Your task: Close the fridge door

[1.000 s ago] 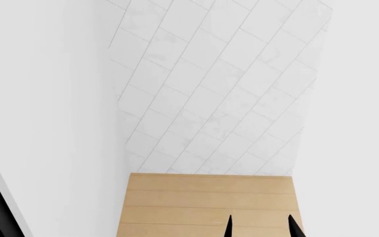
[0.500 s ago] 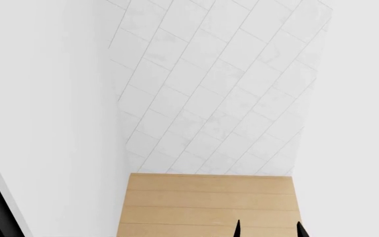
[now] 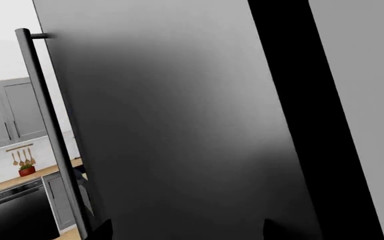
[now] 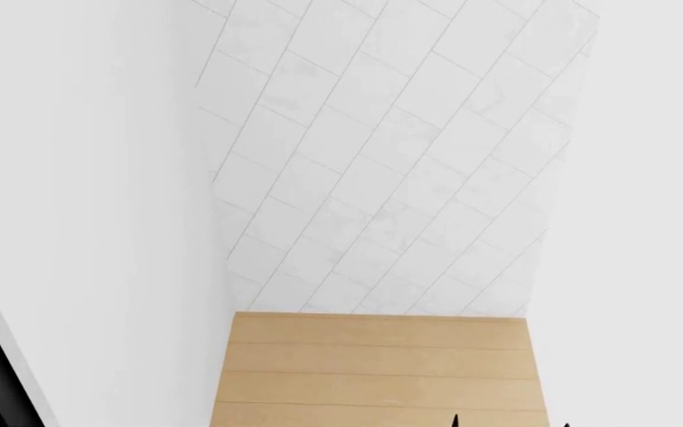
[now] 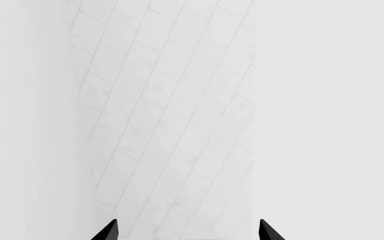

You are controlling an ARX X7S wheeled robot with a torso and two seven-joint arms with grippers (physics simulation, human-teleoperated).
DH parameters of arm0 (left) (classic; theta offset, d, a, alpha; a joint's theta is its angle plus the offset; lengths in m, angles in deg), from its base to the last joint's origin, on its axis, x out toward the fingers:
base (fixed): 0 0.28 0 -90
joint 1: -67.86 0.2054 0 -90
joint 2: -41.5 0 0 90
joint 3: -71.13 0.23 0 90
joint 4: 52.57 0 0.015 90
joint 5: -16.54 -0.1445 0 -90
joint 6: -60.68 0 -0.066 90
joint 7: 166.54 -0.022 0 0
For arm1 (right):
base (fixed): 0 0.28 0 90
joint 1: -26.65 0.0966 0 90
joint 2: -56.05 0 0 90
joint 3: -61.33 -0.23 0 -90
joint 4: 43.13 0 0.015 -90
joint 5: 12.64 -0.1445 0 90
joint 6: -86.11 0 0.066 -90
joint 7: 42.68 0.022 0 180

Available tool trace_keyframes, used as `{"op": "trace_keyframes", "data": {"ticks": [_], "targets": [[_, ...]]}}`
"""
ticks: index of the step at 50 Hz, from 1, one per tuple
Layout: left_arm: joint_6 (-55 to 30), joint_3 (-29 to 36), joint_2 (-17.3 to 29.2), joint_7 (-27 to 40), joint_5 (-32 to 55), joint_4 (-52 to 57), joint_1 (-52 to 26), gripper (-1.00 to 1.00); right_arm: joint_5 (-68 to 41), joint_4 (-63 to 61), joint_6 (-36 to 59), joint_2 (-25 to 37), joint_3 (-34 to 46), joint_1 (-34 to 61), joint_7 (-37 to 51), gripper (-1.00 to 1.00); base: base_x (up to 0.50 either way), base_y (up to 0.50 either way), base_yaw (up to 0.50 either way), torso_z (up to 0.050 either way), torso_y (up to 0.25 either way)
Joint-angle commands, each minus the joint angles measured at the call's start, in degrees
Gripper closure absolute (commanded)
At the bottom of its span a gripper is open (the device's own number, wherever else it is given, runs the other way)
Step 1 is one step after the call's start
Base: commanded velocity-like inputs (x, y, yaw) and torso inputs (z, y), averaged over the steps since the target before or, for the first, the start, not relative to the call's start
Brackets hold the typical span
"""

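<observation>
Fridge door [image 3: 178,125] fills most of my left wrist camera, its glossy black outer face running across the frame with a darker black edge beside it and a pale grey surface beyond that. A long black bar handle [image 3: 52,135] stands off the face along one side, fixed by a short post near its end. My left gripper [image 3: 186,231] shows only as two dark fingertips set wide apart, spread and holding nothing, close in front of the door face; I cannot tell whether they touch it. Past the handle I can see grey cabinets [image 3: 8,115], a wooden counter [image 3: 18,181] with a small red pot [image 3: 26,171] on it, wooden utensils hanging above that, and a black oven front [image 3: 15,215] below. On the head camera I see white tiled wall [image 4: 389,160], a wooden surface [image 4: 377,369] below it, and a black strip at the lower left corner that I cannot identify. My right gripper [image 5: 188,231] faces the tiled wall on its wrist camera, fingertips spread wide with nothing between them; their tips just poke into the head view's bottom edge.
</observation>
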State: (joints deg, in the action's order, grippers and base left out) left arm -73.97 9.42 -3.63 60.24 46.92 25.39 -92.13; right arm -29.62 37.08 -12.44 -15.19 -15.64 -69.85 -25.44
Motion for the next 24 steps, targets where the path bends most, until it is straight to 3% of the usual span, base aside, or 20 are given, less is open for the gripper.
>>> {"op": "trace_keyframes", "data": {"ticks": [1,14,24], "targets": [[0.57,3.46,-2.48,-3.56,-3.08,-5.85,-6.72,-1.00,-0.52,-1.21,-1.30,0.48,-1.05,-2.41,0.96,-1.00,0.01,0.00,0.00,0.000,0.000],[-0.62,5.96,-4.09,-5.04,-5.21,-7.74,-10.77,-1.00,-0.91,-1.18,-2.48,0.64,-1.59,-3.34,1.35,-1.00,0.01,0.01,0.00,0.003,-0.005],[-1.03,4.77,-3.08,-4.34,-4.04,-5.25,-8.85,-1.00,-1.08,-1.44,-2.09,0.91,-1.47,-2.87,1.43,-1.00,0.01,0.01,0.00,0.002,-0.004]]}}
